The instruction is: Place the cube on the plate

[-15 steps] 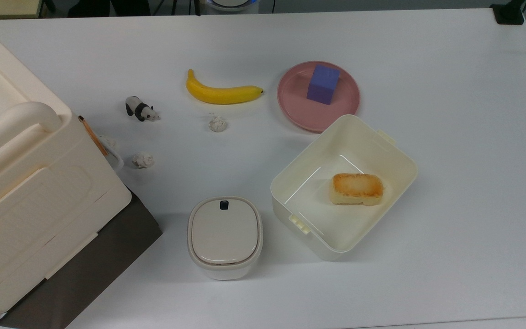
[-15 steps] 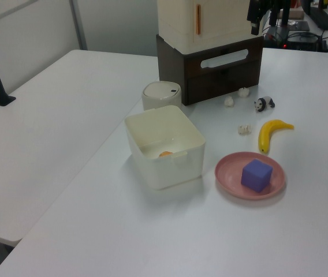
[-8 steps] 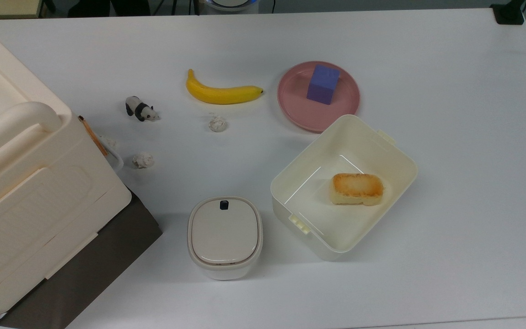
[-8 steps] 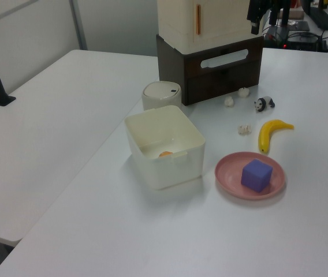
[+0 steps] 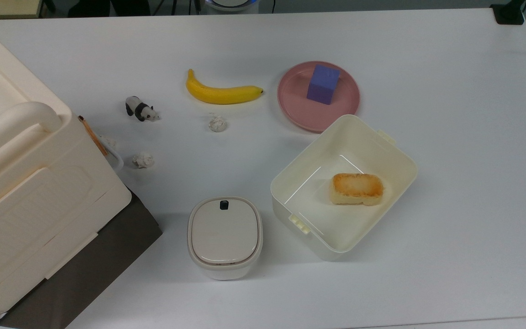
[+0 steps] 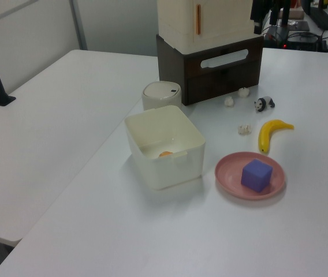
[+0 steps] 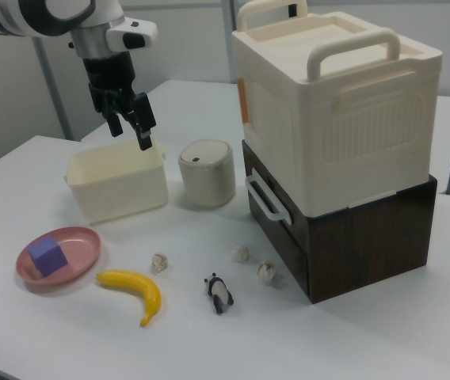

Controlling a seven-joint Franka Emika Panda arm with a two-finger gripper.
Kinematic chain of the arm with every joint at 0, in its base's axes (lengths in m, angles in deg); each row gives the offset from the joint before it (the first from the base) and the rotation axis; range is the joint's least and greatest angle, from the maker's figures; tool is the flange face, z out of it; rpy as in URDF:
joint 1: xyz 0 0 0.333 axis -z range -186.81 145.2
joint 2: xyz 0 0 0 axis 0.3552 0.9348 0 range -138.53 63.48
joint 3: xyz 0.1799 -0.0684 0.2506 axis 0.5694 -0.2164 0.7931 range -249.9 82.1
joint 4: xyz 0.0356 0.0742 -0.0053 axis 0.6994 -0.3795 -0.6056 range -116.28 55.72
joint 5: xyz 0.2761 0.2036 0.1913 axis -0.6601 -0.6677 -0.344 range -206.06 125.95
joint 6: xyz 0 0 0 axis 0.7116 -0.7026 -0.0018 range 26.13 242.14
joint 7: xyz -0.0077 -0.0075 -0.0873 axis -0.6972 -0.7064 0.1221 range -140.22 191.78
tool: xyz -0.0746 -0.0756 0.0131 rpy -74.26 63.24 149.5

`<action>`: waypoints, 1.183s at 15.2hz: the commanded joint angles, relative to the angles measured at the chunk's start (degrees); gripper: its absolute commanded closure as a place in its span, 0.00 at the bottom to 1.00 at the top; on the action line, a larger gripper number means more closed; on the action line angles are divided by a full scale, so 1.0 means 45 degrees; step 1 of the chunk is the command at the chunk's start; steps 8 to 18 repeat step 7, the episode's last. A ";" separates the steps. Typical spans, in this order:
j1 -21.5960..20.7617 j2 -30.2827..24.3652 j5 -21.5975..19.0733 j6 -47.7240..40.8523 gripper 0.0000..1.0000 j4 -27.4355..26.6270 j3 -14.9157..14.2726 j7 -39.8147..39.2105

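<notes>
So in the right view, nearest the camera there's a curved yellow banana (image 7: 135, 292) and a tiny black-and-white panda figurine (image 7: 219, 293) on the white table (image 7: 352, 340), with three small crumpled white paper balls (image 7: 241, 253) scattered just behind them. On the right view's left sits the small matte blue-purple cube (image 7: 47, 256), resting flat inside the round shallow pink plate (image 7: 82, 252), upright and a bit off-centre. Nothing is touching it.

Behind the plate is the open cream rectangular plastic container (image 7: 118, 187), and the top view shows a toasted yellow-brown bread block (image 5: 357, 188) lying on its floor. Next to it stands a small rounded cream lidded bin (image 7: 207, 172). The big cream handled storage box (image 7: 336, 103) sits stacked on a dark brown wooden drawer unit (image 7: 368, 237) on the right view's right.

The black two-finger gripper (image 7: 130, 127) hangs high in the air outside the top view, well apart from the cube and higher than it. Its fingers (image 7: 143, 131) point down, spread wide and pinching nothing.
</notes>
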 commanded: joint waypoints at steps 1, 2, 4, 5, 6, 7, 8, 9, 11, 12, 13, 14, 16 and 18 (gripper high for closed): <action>-0.0176 0.0170 -0.0326 -0.0180 0.00 0.0175 -0.0074 -0.0797; -0.0176 0.0190 -0.0326 -0.0180 0.00 0.0175 -0.0054 -0.0836; -0.0176 0.0170 -0.0345 -0.0180 0.00 0.0175 -0.0015 -0.0836; -0.0176 0.0190 -0.0364 -0.0180 0.00 0.0175 -0.0015 -0.0836; -0.0176 0.0190 -0.0481 -0.0180 0.00 0.0175 -0.0015 -0.0836; -0.0176 0.0190 -0.0540 -0.0180 0.00 0.0175 -0.0015 -0.0856; -0.0176 0.0190 -0.0540 -0.0180 0.00 0.0175 -0.0015 -0.0856; -0.0176 0.0190 -0.0540 -0.0180 0.00 0.0175 -0.0015 -0.0856; -0.0176 0.0190 -0.0540 -0.0180 0.00 0.0175 -0.0015 -0.0856; -0.0176 0.0190 -0.0540 -0.0180 0.00 0.0175 -0.0015 -0.0856; -0.0176 0.0190 -0.0540 -0.0180 0.00 0.0175 -0.0015 -0.0856; -0.0176 0.0190 -0.0540 -0.0180 0.00 0.0175 -0.0015 -0.0856; -0.0176 0.0190 -0.0540 -0.0180 0.00 0.0175 -0.0015 -0.0856; -0.0176 0.0190 -0.0540 -0.0180 0.00 0.0175 -0.0015 -0.0856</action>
